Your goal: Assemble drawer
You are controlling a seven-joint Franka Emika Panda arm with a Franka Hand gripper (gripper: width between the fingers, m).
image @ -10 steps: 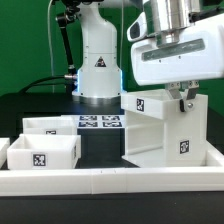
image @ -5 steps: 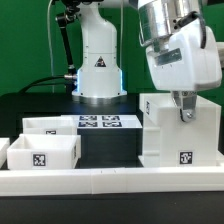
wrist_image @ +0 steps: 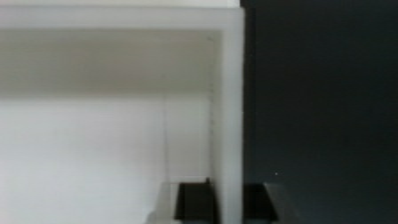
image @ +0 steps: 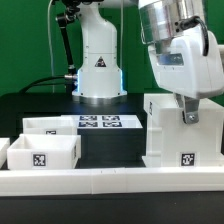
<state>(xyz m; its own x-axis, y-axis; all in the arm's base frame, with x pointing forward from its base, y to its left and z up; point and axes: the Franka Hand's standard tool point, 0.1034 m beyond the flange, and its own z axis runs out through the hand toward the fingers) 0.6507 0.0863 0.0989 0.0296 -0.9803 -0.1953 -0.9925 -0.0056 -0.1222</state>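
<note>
Black table top (image: 30,100) fills the scene, and the marker board (image: 100,123) lies flat on it in the middle. Behind the marker board stands the white robot base (image: 98,60).

The box shell (image: 168,135) of the drawer stands on the table to the exterior view's right of the marker board, just beside it. It stands upright and looks taller than wide, so its long axis seems vertical. One face with a square tag (image: 185,157) points toward the camera. Its far side reaches the picture edge and may be cut off. Which side is the open one is hard to tell from this view.

The gripper (image: 186,112) is at the top edge of the shell, and its large white body is cut by the picture's top and side. In the wrist view the two dark fingertips (wrist_image: 192,203) press one thin white wall (wrist_image: 224,100) from both sides, so the gripper is closed on the box shell. White surfaces lie on one side of this wall, blurred and without detail, and black table on the other.

Two small trays sit to the exterior view's left of the marker board: the rear tray (image: 45,125) just beside it, and the front tray (image: 42,155) closer to the camera. No knob can be made out on them. A long low rail (image: 110,180) runs across in front of the marker board.
</note>
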